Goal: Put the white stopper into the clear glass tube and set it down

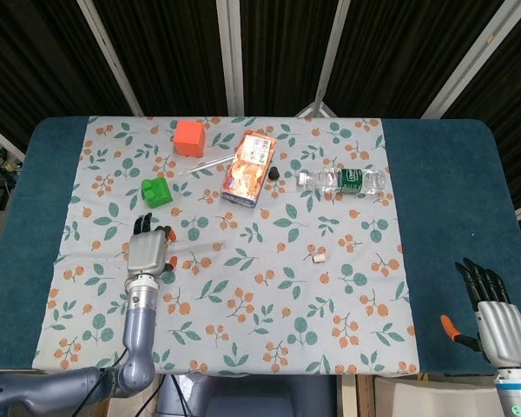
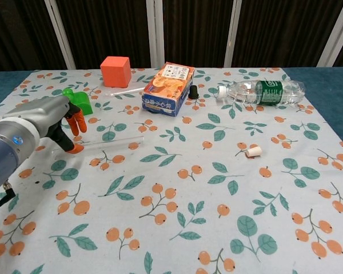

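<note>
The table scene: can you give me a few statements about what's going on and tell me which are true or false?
1. The white stopper is already inside the clear glass tube. False: it lies alone on the cloth, well away from the tube.
2. The left hand is over the tube's end, near the green block. True.
3. The right hand is holding the water bottle. False: it is at the table's near edge, holding nothing, and the bottle lies on its side far from it.
4. An orange cube stands behind the snack box, toward the left. True.
5. The tube is standing upright. False: it lies flat on the cloth.
</note>
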